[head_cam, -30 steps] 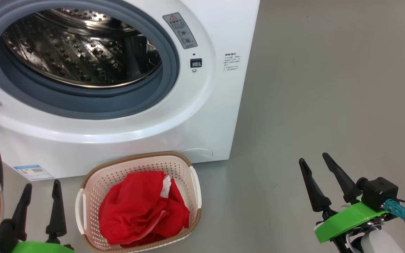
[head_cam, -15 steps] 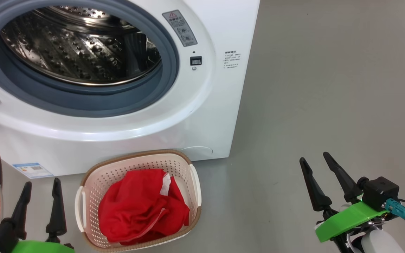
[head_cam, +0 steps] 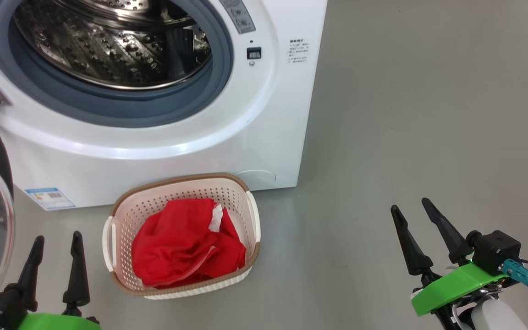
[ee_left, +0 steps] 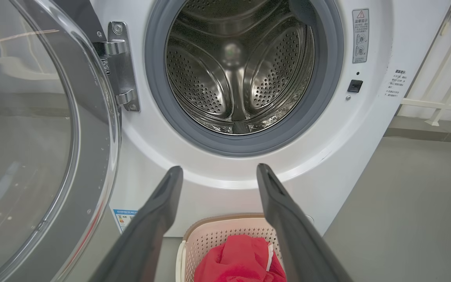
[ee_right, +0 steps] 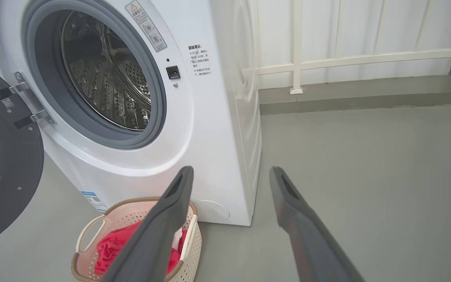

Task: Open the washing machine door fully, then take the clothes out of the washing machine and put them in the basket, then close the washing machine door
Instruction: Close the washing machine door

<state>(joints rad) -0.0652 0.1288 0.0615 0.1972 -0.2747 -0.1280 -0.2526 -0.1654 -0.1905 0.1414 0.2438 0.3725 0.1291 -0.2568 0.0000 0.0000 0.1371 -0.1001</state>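
Washing machine (head_cam: 154, 151) stood white and boxy on the grey floor, its steel drum (ee_left: 237, 66) bare of laundry inside the grey gasket.

Next in size, the door (ee_right: 14, 172) hung wide open on the robot's left, carried by a metal hinge (ee_left: 121, 66). It was the piece left to deal with. It looked rigid and fairly heavy. The glossy black ring and the bulging glass would probably be slippery under narrow fingers. A pinch seemed needless. A flat push on the black ring, at the edge farthest from the hinge, would likely swing it most easily. A firmer press would then be needed to seat it at the latch slot (ee_left: 354, 85). The glass bowl seemed the part best avoided.

Smaller, the basket (head_cam: 172, 192) sat on the floor just in front of the machine, below the opening. It looked light and apt to slide if bumped. Whether the door's sweep would clear its rim could not be told.

Inside it lay the clothes (head_cam: 186, 243), red, limp and soft, bunched below the rim.

Smallest, the left gripper (head_cam: 58, 236) hung near the door with fingers spread and empty. The right gripper (head_cam: 409, 205) was likewise spread and empty, well apart over bare floor.
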